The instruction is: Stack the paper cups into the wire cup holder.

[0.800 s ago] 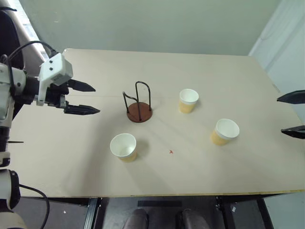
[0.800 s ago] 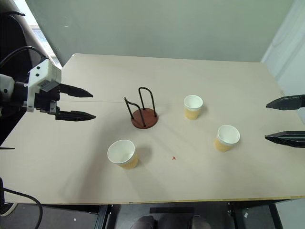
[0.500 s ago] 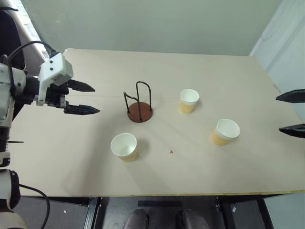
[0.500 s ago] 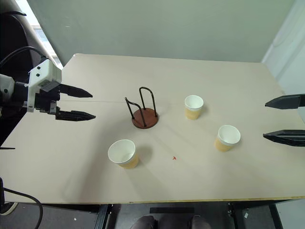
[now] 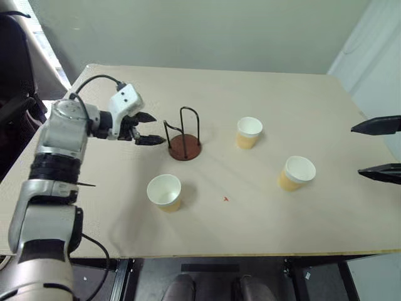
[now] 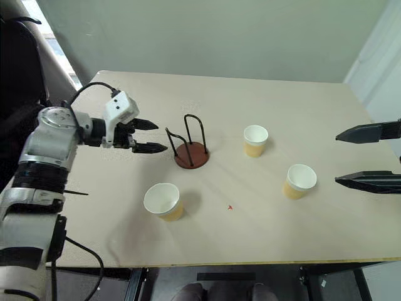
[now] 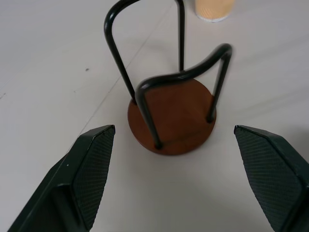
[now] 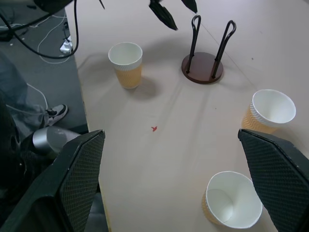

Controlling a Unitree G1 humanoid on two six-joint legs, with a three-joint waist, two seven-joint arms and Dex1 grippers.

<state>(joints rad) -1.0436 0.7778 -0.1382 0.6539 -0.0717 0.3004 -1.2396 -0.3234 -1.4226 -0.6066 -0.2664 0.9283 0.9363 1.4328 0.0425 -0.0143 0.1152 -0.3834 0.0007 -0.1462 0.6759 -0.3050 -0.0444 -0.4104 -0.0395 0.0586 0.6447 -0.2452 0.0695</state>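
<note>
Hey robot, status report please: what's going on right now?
Left hand open beside the black wire cup holder on its reddish-brown disc. Right hand open, empty. Three tan paper cups loose on table. Nothing in the way.

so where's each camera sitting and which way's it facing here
Head eyes: high, looking down over the table; left gripper beside the wire cup holder, right gripper at the edge.
Left wrist: looks along its open fingers at the holder.
Right wrist: looks across three paper cups toward the holder.
Shared: the holder appears everywhere.
</note>
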